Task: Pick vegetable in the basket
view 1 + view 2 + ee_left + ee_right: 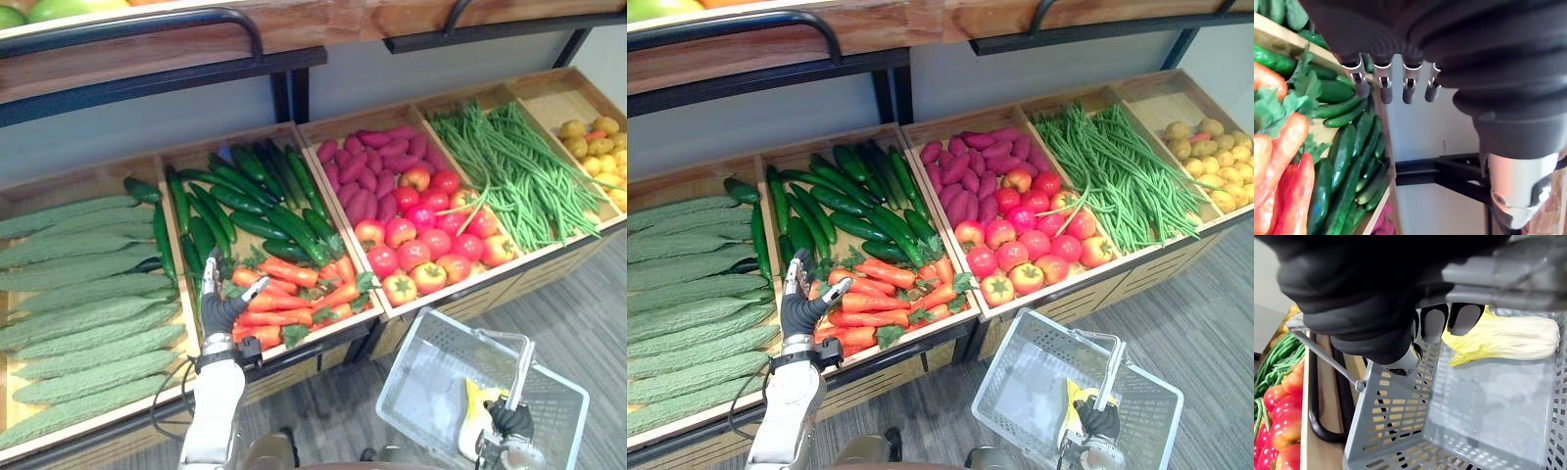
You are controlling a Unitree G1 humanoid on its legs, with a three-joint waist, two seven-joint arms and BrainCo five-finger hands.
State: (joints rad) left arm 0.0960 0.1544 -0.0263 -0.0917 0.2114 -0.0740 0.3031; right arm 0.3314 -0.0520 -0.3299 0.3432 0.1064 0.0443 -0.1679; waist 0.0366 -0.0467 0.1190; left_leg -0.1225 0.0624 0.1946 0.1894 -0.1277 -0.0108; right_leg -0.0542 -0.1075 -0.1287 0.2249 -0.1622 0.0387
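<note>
Fingers (210,277) of left hand (223,311) spread above carrots (290,272); right hand (511,419) fingers clamped round basket (416,377) handle

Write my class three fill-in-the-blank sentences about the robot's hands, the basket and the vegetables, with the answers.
1. Inside the grey plastic mesh basket lies one pale yellow leafy ____.
2. The robot's open left hand hovers at the orange ____ with green tops.
3. The right hand has its fingers curled round the basket's ____.
Answers: cabbage; carrots; handle.
</note>
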